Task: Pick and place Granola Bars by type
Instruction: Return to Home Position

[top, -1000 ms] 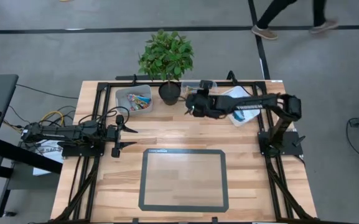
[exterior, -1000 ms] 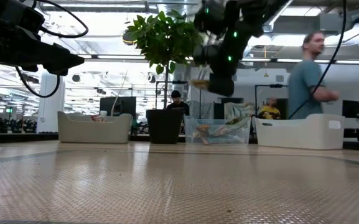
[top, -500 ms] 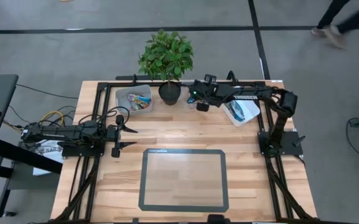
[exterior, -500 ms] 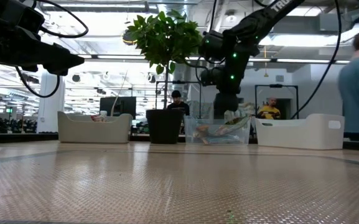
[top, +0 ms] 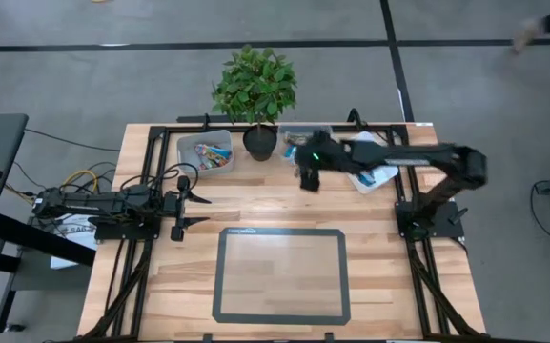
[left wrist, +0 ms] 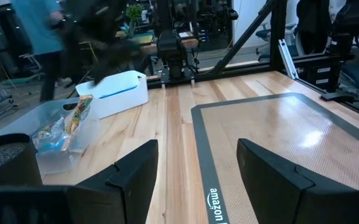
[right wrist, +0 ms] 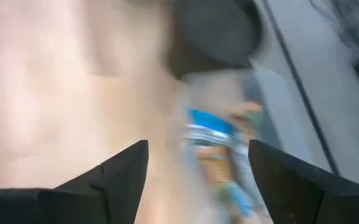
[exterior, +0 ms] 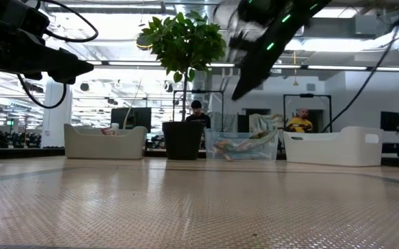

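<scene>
We count two white tubs (exterior: pixel 104 142) (exterior: pixel 334 148) and one clear tub (exterior: pixel 244 147) beside one potted plant (top: pixel 254 90), plus two arms (top: pixel 112 205) (top: pixel 417 157); the Granola Bars (top: pixel 213 156) are too jumbled to count.

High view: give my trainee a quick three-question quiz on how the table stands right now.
1. True or false: the right gripper grips a granola bar.
2. What stands between the left tub and the clear tub? A potted plant; B a bottle; C a laptop.
3. Fill in: the left gripper is ___.
Key: 1 false, it is open and empty; 2 A; 3 open.
</scene>
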`<state>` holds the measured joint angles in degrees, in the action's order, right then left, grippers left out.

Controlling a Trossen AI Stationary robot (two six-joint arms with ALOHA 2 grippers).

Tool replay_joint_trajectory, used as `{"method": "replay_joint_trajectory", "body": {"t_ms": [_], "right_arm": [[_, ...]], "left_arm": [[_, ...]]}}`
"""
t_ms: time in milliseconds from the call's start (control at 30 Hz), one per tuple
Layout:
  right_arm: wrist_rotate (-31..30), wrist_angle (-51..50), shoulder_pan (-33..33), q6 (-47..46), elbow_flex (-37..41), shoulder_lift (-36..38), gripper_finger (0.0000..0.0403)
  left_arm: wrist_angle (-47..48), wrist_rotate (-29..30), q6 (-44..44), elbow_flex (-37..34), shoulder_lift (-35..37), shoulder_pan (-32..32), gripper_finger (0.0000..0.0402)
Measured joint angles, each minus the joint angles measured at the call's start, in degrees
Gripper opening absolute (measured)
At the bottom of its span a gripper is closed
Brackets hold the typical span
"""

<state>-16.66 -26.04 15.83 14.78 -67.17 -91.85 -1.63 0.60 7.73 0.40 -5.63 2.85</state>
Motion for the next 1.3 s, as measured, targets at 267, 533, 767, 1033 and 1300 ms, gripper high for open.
{"method": "replay_joint_trajectory", "body": {"t_ms": [267,533,767,1033,1300], "right_arm": [[6.4,2.3,-15.0,-2.4,16.3,21.1,0.0270],[15.2,7.0,-21.8,-28.1,31.1,38.3,0.0270],[22.7,21.6,-24.9,-18.7,46.1,52.1,0.0270],[24.0,25.0,-25.2,-15.8,54.9,63.6,0.0270],[26.4,32.6,-25.4,-12.9,63.5,72.6,0.0270]], "left_arm": [[0.0,0.0,0.0,0.0,0.0,0.0,0.0213],[0.0,0.0,0.0,0.0,0.0,0.0,0.0213],[0.0,0.0,0.0,0.0,0.0,0.0,0.0213],[0.0,0.0,0.0,0.0,0.0,0.0,0.0212],[0.0,0.0,0.0,0.0,0.0,0.0,0.0213]]}}
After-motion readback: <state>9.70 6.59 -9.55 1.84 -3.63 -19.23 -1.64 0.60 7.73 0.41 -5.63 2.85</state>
